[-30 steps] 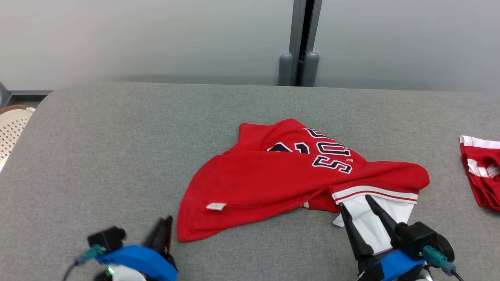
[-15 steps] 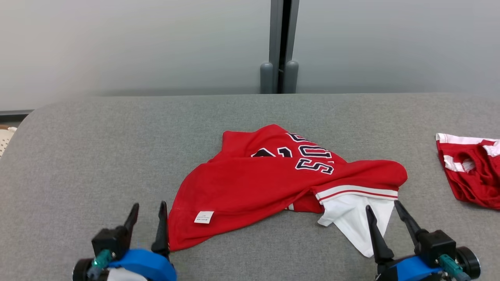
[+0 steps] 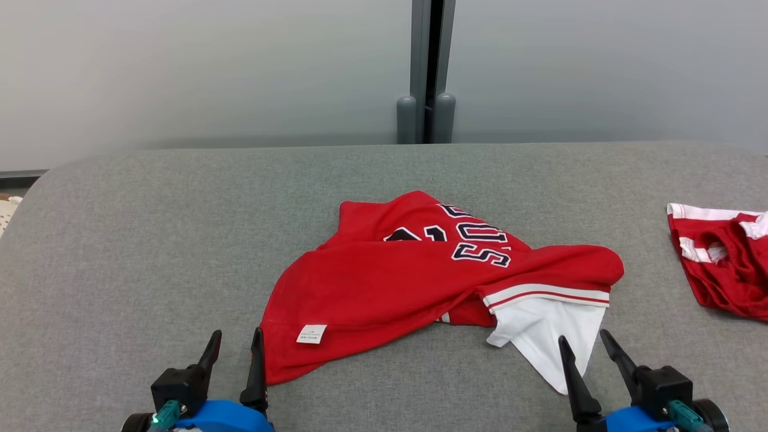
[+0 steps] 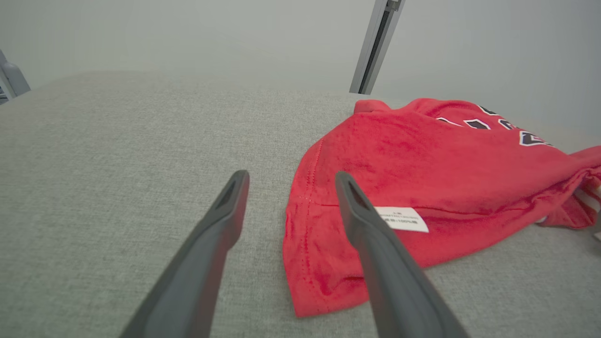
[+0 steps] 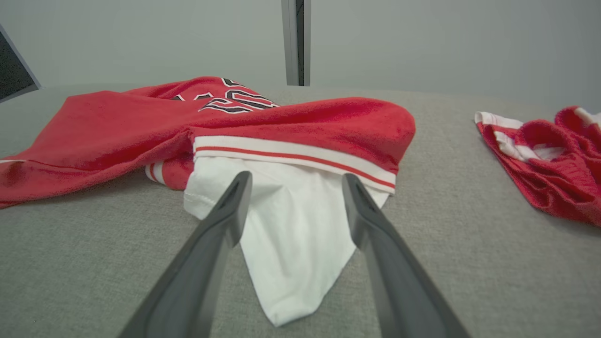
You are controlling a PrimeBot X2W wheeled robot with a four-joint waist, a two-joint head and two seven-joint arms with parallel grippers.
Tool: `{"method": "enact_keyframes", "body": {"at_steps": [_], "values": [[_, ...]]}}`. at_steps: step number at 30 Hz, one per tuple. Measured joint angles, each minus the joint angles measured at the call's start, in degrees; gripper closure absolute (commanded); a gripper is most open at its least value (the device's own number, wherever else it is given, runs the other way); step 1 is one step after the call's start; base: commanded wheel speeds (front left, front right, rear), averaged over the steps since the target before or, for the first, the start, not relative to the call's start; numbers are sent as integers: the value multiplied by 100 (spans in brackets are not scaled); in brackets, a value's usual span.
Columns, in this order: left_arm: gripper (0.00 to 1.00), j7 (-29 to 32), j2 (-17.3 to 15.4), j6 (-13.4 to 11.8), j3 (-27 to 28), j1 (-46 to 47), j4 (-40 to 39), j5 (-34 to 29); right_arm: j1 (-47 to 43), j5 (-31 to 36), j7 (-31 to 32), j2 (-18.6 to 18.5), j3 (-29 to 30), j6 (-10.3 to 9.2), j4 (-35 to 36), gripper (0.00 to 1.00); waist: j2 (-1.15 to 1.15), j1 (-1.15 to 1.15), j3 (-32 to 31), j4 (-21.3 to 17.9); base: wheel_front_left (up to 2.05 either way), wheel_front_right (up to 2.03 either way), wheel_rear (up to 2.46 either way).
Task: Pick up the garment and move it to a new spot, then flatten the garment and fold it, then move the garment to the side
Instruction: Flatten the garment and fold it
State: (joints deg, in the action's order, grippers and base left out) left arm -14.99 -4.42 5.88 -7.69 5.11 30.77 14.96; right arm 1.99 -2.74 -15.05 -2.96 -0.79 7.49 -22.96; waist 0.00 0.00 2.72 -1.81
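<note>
A red garment lies in a crumpled heap near the middle of the grey tabletop. It is not flat and not folded. Black and white letters show on the far part of the garment. A small white label sits on the garment's near left corner. A white part sticks out from under the garment's near right side, below a red and white stripe, and comes to a point toward the robot. The left hand is at the garment's near left corner, just beside the edge with the label. Its 2 dark fingers stand wide apart and it holds nothing. In the left wrist view 1 finger crosses in front of the label, and I cannot tell if it touches the cloth. The right hand is at the garment's near right side, with its fingertips pointing at the white part. Its 2 fingers are wide apart too, and it holds nothing. In the right wrist view the white part shows between those 2 fingers. A second red cloth with white stripes lies on the tabletop well apart from the garment, off to its right. Behind the garment, past the far edge of the tabletop, there is a pale grey wall with a dark grey post.
</note>
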Motion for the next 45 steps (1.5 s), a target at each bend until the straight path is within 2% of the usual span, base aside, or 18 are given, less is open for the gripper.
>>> {"method": "enact_keyframes", "body": {"at_steps": [5,11,22,24,25,27,30,31,32,36,40,45], "values": [[0,0,101,70,110,0,122,-85,131,-401,1,8,-35,0,-1088,0,0,0,88,37,0,0,0],[0,0,129,120,131,1,219,-85,498,-276,-4,3,154,0,-1723,0,0,0,174,91,0,0,0],[0,0,143,125,146,55,283,-53,780,-147,-127,-121,-344,-46,-2358,0,0,-1,284,134,0,0,0],[0,0,144,132,133,57,282,-11,797,-140,-160,-130,-414,-48,-2404,92,0,-1,298,113,0,0,0],[0,0,144,132,133,57,282,-11,797,-140,-160,-130,-414,-48,-2404,100,0,-1,298,113,0,0,0],[0,0,145,133,111,63,279,35,796,-79,-160,-83,-361,-43,-2387,100,0,-1,313,84,0,0,0],[0,0,148,133,48,115,258,118,684,186,-77,40,171,18,-2069,100,0,0,342,28,0,0,0],[0,0,148,133,48,115,258,118,684,186,-77,40,171,18,-2069,100,0,0,342,28,0,0,0],[0,-1,144,133,-10,123,255,176,627,338,-37,4,490,15,-1838,100,0,0,355,2,0,0,0],[0,0,155,133,-111,158,266,323,500,526,-8,-148,1007,1,-1508,100,0,0,379,-44,0,0,0],[0,0,154,135,-266,203,274,566,488,684,-8,-151,1306,1,-1322,100,0,0,420,-77,0,0,0],[0,-1,151,156,-391,330,401,701,498,765,-8,-131,1408,1,-1272,100,0,0,476,-96,0,0,0]]}}
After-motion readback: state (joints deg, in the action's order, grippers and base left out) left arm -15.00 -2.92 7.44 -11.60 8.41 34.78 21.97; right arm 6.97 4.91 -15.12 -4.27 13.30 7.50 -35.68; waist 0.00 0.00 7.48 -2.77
